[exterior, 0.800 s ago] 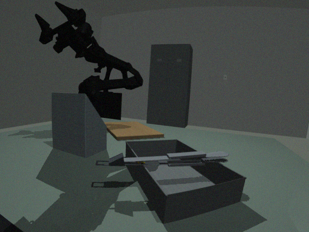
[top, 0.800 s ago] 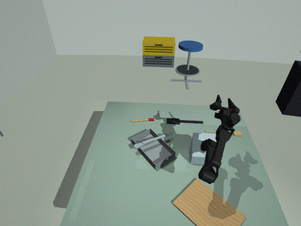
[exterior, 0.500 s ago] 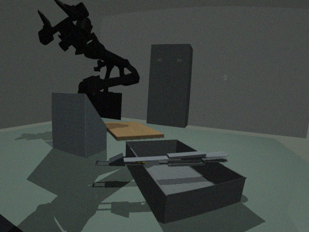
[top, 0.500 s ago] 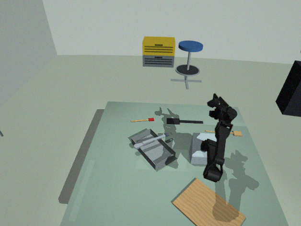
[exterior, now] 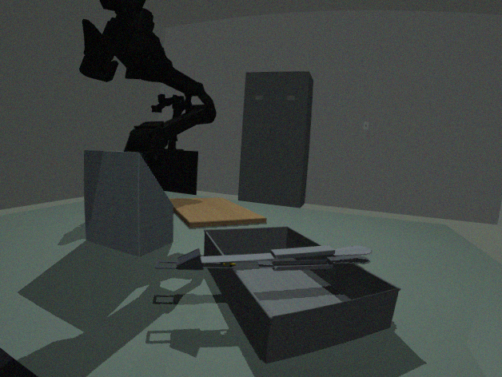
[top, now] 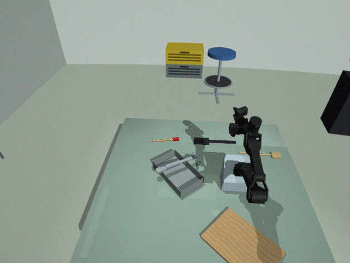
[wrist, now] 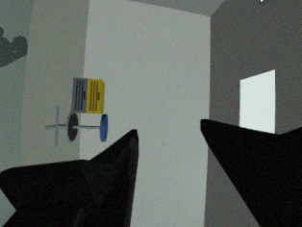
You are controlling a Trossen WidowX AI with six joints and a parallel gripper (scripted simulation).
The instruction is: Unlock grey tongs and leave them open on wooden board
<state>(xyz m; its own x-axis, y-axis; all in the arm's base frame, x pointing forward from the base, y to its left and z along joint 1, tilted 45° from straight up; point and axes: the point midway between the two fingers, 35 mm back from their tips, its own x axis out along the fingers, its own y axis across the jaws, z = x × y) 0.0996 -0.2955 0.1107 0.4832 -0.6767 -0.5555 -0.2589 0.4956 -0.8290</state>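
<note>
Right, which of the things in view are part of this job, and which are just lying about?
For the job:
- grey tongs
- roasting tin
- wooden board

Just lying about:
- red-tipped utensil
- black spatula-like tool
- light wooden utensil
- pale grey bin with a sloping top
- blue-topped stool
- yellow-and-grey drawer unit
</note>
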